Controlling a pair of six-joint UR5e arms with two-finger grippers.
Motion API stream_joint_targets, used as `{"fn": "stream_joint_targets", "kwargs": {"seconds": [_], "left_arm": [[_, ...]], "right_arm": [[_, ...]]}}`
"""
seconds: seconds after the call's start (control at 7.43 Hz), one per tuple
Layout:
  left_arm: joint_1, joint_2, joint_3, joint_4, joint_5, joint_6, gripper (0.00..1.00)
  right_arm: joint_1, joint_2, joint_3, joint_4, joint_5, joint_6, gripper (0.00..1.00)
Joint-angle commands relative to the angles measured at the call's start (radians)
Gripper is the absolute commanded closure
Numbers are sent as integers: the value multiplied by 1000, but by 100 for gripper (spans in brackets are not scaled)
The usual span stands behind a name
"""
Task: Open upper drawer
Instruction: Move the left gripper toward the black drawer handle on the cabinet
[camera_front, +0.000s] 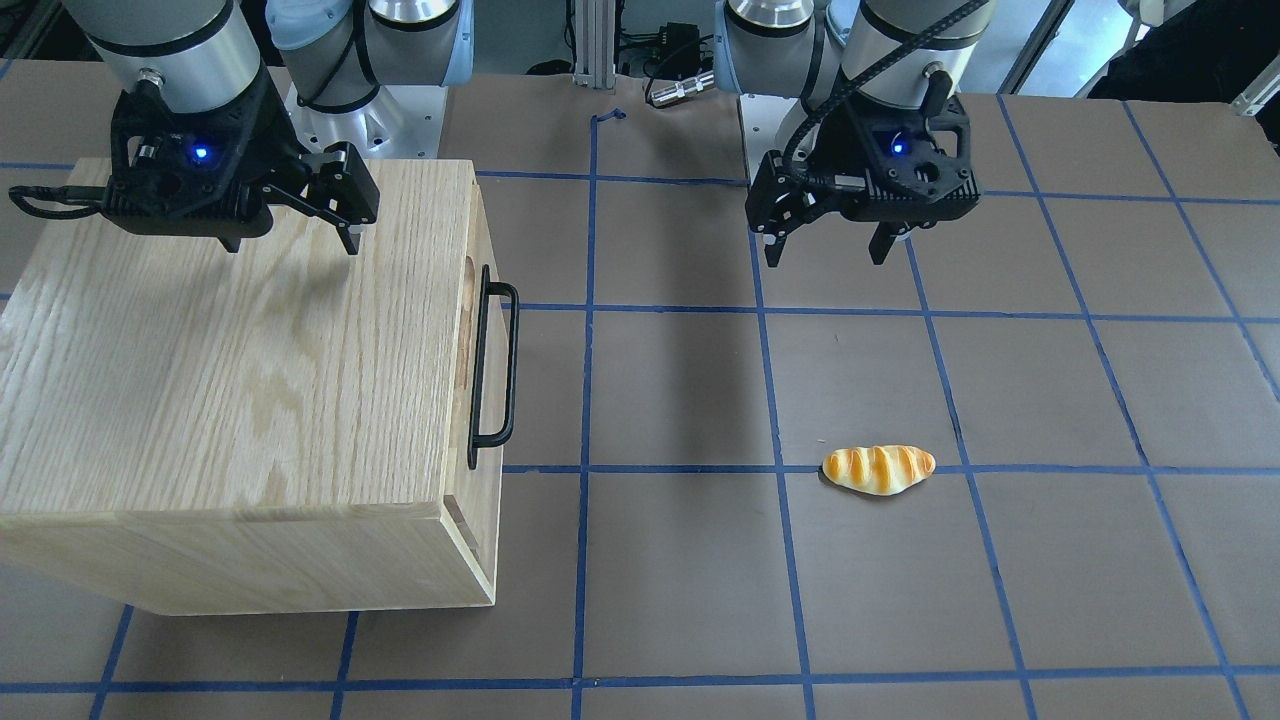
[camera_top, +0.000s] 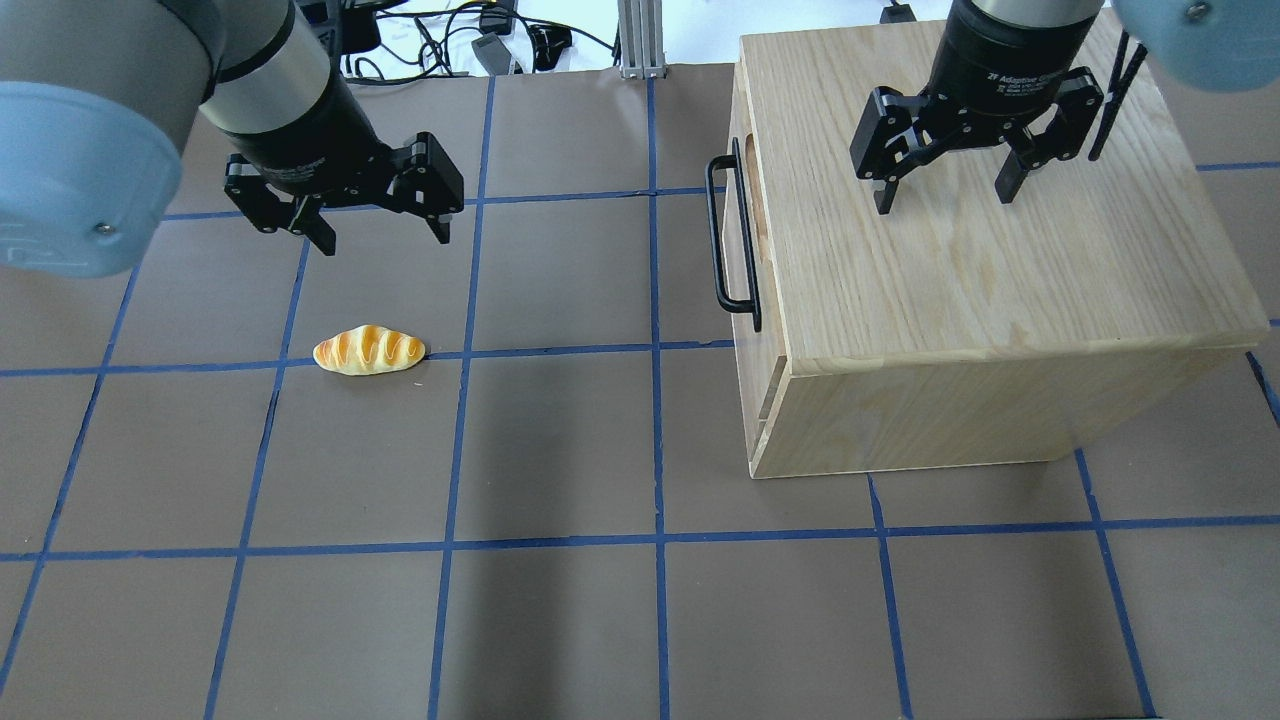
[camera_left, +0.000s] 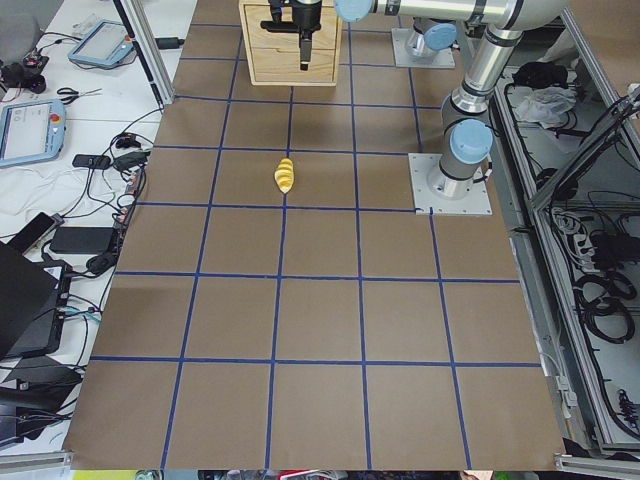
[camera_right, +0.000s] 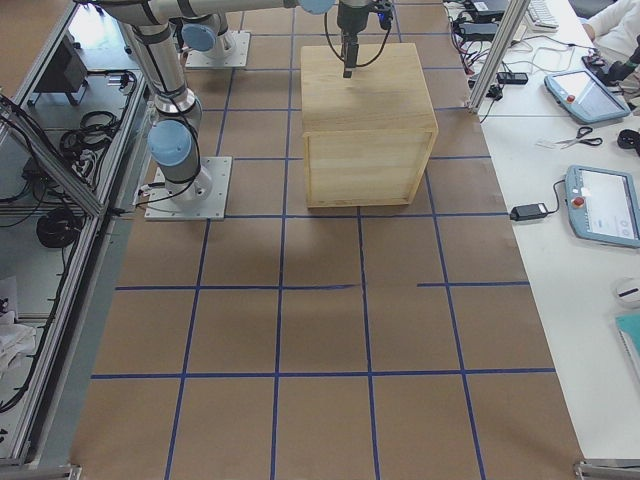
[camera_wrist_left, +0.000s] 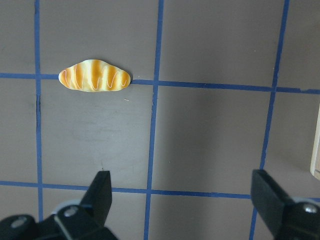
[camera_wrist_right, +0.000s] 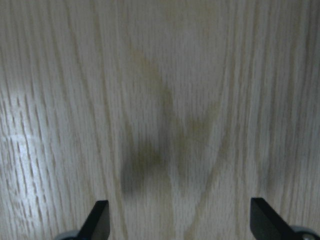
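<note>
From behind the robot, the oak cabinet (camera_top: 980, 270) is sitting toward two o'clock on the table (camera_top: 560, 600). The upper drawer (camera_top: 751, 235) is lying shut in the cabinet's face, which is looking toward nine o'clock. The drawer is showing a pale oak front, an oval notch (camera_top: 757, 200) and a long black bar handle (camera_top: 716, 230); its lower seam is hard to make out from here. I'm judging it stiff, fairly light and likely to slide straight out, with the bar the place to grip. The right gripper (camera_top: 942, 198) is hovering over the cabinet top, jaws spread and empty. The left gripper (camera_top: 383, 238) is hanging at ten o'clock, likewise wide and empty, with a bread roll (camera_top: 369, 350) at its eleven.
</note>
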Motion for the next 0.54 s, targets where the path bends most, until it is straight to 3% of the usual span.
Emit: {"fn": "stream_joint_targets", "kwargs": {"seconds": [0.0, 0.13, 0.27, 0.4], "left_arm": [[-42, -69, 0, 60, -43, -5, 0], [-58, -111, 1, 187, -165, -43, 0], [-83, -134, 1, 220, -277, -68, 0], [-116, -160, 3, 232, -282, -65, 0]], "right_arm": [[0, 0, 0, 0, 0, -1, 0], [0, 0, 1, 0, 0, 1, 0], [0, 0, 1, 0, 0, 1, 0], [0, 0, 0, 0, 0, 1, 0]]}}
